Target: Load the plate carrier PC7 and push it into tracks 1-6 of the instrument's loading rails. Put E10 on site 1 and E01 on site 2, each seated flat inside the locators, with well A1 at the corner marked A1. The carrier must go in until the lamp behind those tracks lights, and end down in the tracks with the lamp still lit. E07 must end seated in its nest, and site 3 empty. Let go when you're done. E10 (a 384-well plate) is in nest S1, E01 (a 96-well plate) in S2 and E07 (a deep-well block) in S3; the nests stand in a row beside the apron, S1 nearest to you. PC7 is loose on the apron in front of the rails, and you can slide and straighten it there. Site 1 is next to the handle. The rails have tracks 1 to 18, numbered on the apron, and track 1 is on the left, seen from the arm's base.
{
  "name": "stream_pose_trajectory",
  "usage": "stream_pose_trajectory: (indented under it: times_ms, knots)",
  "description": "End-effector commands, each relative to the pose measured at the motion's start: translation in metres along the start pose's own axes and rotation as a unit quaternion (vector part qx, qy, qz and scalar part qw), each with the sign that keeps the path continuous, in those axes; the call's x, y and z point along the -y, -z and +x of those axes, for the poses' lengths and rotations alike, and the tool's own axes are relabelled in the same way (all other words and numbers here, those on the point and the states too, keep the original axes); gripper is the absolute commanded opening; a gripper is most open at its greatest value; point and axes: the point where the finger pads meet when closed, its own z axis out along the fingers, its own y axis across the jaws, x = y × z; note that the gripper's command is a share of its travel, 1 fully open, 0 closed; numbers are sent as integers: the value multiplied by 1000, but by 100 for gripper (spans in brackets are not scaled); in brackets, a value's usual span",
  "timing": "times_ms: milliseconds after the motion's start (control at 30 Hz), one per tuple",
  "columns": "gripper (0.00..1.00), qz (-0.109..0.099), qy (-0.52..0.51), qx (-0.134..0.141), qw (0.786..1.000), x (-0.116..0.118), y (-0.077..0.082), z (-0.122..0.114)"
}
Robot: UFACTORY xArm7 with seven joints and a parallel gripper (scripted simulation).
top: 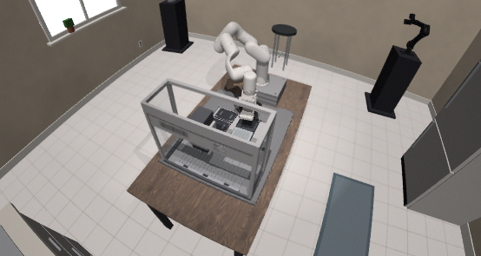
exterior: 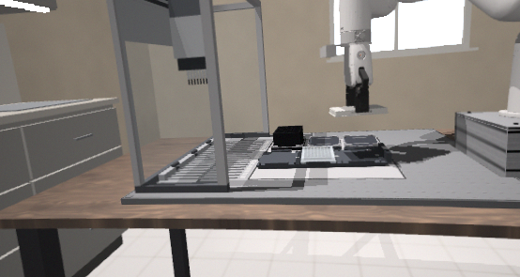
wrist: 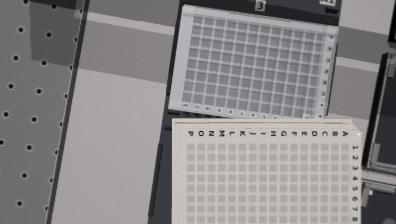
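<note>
Cream 384-well plate E10 (wrist: 265,175), lettered A–P

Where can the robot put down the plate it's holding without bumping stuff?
The gripper holds a white plate in the air. Bare spots: the dark carrier on either side of the clear plate, and the pale strip in front of it. Crowded: the back row, with the black block.
</note>
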Motion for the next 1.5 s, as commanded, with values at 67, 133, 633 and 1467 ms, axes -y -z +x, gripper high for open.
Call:
stream_pose_trajectory:
  times_ms: [67,133,633,1467]
  knots:
    - [0,-5,-71,-3,997,1,1,1]
    - [0,-5,-87,-3,996,1,1,1]
    - [0,-4,-299,-4,954,1,1,1]
    - [0,-2,-634,-5,773,1,1,1]
